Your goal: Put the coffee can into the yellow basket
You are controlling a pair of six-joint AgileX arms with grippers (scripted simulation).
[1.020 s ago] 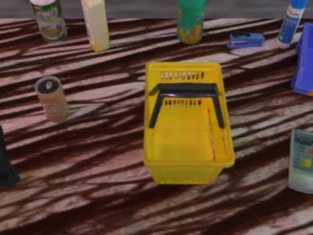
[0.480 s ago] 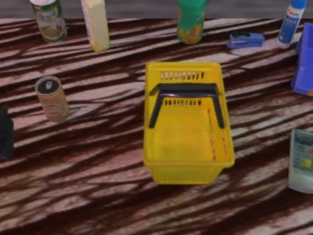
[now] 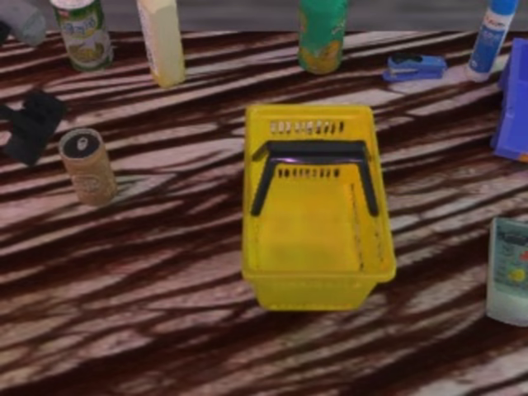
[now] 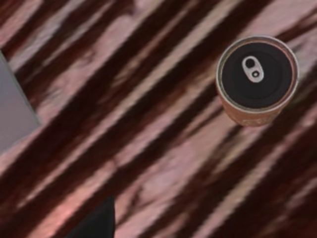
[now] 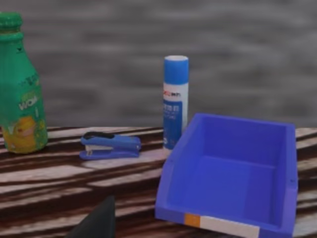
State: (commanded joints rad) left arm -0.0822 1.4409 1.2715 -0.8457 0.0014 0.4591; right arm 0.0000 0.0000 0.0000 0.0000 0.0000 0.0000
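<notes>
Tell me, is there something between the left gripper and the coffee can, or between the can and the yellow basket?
Nothing visible. The left gripper hovers just left of the coffee can, with only bare table between them. Bare table also separates the can from the yellow basket to its right.

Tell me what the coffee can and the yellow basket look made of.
Coffee can: likely metal, going by the silver rim and pull tab on a dark top; the tan side looks matte. Yellow basket: looks like moulded plastic, uniform bright yellow with slotted walls, black folding handles probably plastic too. It's a render, so both are guesses from appearance.
</notes>
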